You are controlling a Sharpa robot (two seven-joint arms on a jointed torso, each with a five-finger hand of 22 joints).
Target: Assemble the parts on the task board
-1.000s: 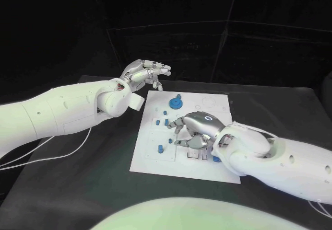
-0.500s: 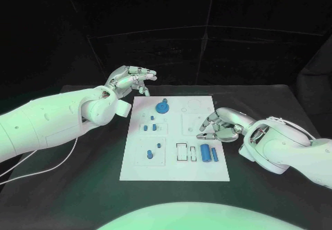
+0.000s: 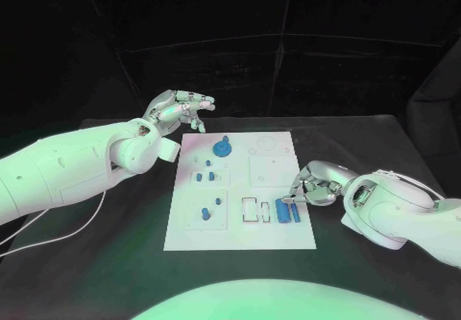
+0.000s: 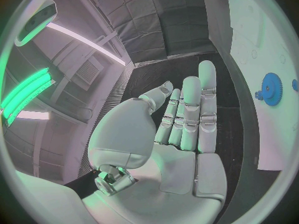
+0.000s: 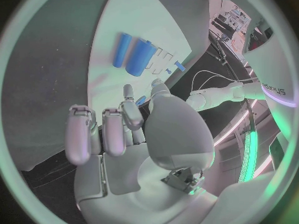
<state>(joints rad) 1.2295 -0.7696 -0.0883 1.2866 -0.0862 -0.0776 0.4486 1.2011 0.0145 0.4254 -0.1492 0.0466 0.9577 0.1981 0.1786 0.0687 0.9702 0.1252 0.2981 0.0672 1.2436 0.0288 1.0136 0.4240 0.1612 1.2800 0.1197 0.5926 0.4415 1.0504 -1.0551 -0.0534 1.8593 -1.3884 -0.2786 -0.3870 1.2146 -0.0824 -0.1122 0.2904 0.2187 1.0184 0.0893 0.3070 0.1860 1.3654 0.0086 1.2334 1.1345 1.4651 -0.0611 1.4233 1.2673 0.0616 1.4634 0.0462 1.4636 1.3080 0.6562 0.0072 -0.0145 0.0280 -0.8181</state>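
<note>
Right hand (image 3: 315, 185) has slid nearer the blue cylinders (image 3: 288, 211) (apparently empty, fingers curled); left hand (image 3: 178, 107) unchanged, empty.

Head camera is looking down from above at the whole counter (image 3: 384, 133), taking in the task board (image 3: 240, 220) and both arms. Left wrist camera is sitting close behind the left hand (image 4: 168, 134), facing along its fingers, catching the board's edge (image 4: 264, 59). Right wrist camera is sitting close behind the right hand (image 5: 124, 139), sharing the board (image 5: 156, 15) too.
</note>
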